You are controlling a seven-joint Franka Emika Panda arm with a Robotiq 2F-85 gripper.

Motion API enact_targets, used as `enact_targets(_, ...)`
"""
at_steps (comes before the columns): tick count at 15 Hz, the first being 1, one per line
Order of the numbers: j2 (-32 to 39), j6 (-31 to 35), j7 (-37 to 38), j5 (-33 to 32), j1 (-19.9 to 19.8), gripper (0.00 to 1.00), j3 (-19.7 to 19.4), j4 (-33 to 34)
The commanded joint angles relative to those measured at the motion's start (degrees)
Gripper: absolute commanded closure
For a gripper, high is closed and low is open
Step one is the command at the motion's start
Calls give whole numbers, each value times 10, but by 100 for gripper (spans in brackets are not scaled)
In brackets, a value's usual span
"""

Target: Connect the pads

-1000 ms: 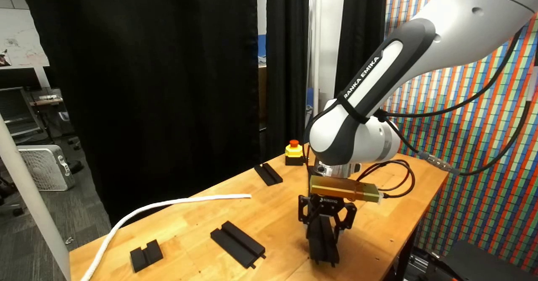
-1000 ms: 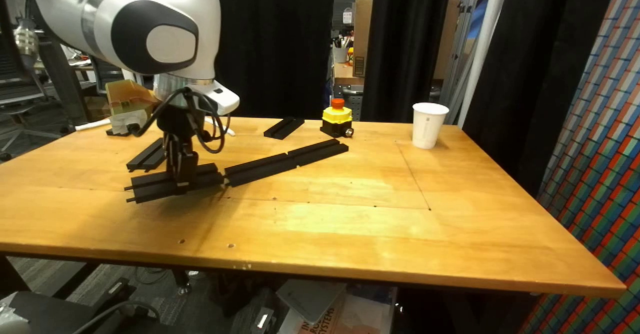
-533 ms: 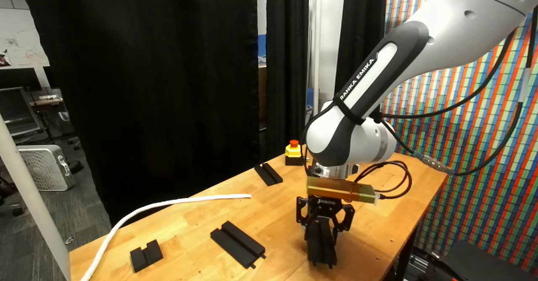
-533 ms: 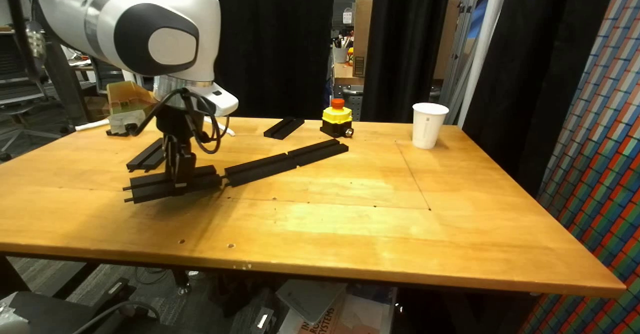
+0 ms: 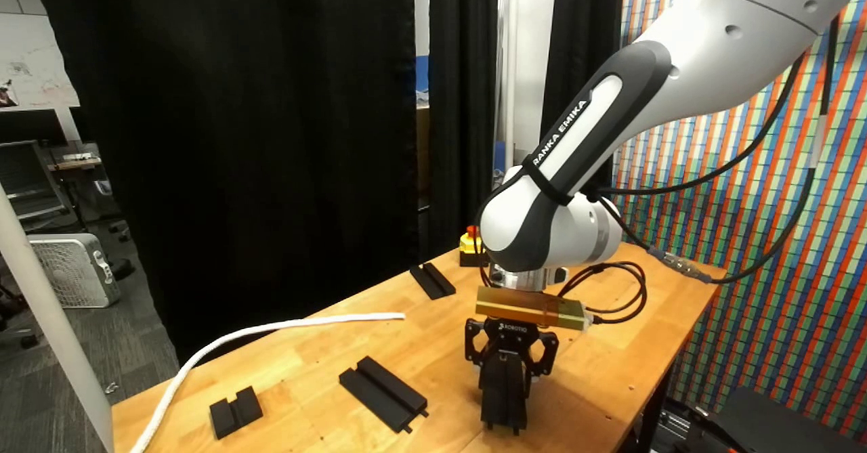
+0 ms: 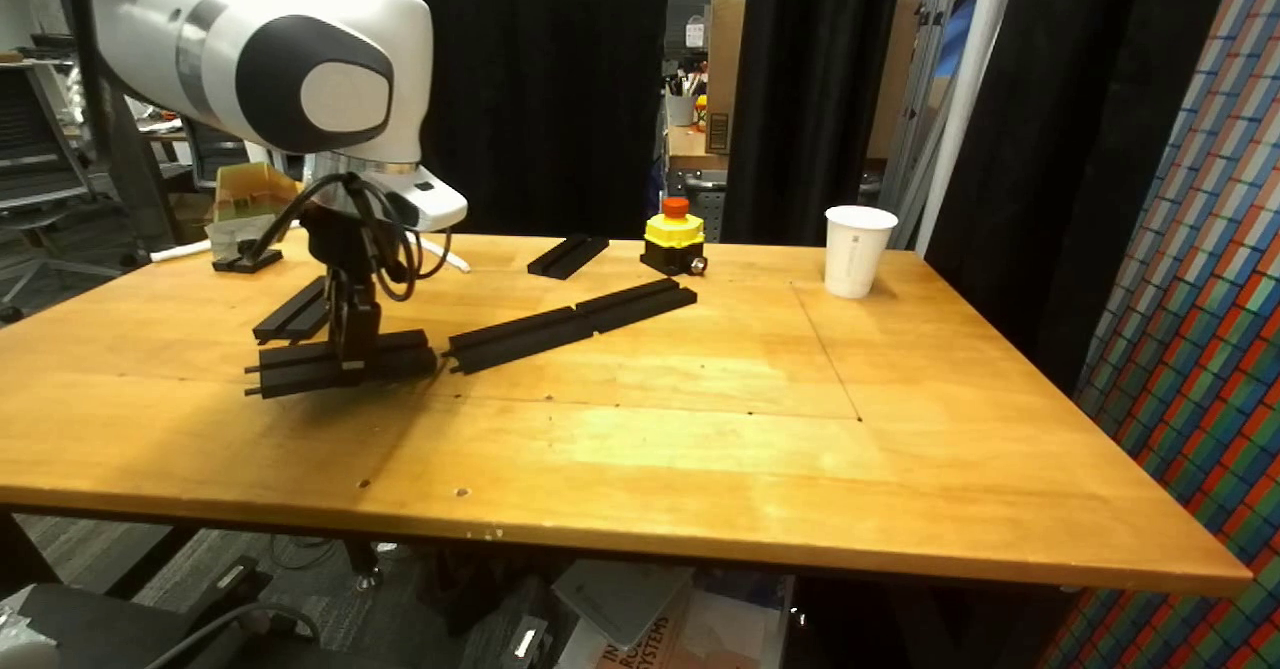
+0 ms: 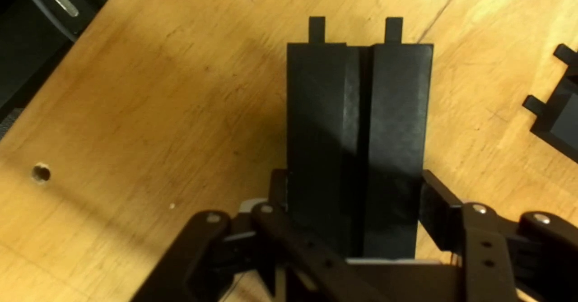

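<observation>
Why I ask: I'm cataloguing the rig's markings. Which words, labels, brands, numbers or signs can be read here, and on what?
"RANKA EMIKA": on the arm, beside a black strap.
"ROBOTIQ": on the black housing above the fingers.
"SYSTEMS": on a printed sheet under the table, other lines partly hidden.
Too small to read: print on the white cup, label on the cardboard box.
No lettering seen: the pads.
</observation>
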Motion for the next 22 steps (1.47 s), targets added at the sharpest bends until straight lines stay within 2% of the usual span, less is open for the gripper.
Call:
enact_targets(1,8,-3,38,-16,10,55,1,17)
enact_targets(5,3,-3,75,-35,19,55,3,14)
enact_targets(13,1,-3,178,-138,40,55,7,16)
enact_targets(22,0,16,218,-180,38,55,2,4)
